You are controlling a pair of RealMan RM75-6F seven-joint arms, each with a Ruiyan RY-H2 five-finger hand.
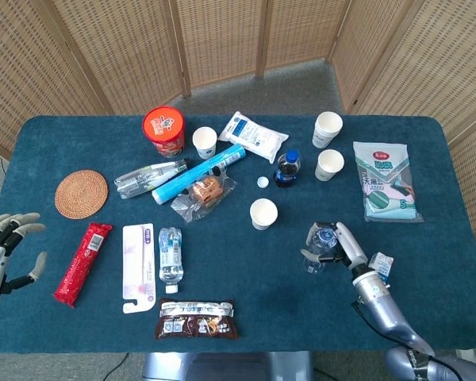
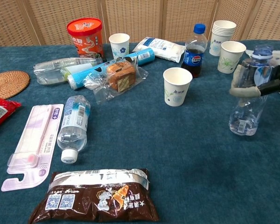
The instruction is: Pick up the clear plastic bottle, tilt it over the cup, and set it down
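My right hand [image 1: 343,246] [image 2: 266,87] grips a clear plastic bottle [image 1: 320,248] [image 2: 248,100] around its upper part. The bottle stands nearly upright, its base at or just above the blue table cloth; I cannot tell if it touches. A white paper cup [image 1: 263,213] [image 2: 177,86] stands open to the left of the bottle, a short gap away. My left hand [image 1: 4,250] hovers at the table's left edge with fingers spread and nothing in it; only the head view shows it.
A cola bottle [image 2: 194,51], two more cups [image 2: 231,56] and a cup stack [image 2: 222,31] stand behind the held bottle. A small box [image 1: 380,266] lies by my right wrist. A lying water bottle [image 2: 73,126], toothbrush pack [image 2: 35,142] and snack bag [image 2: 95,196] lie front left.
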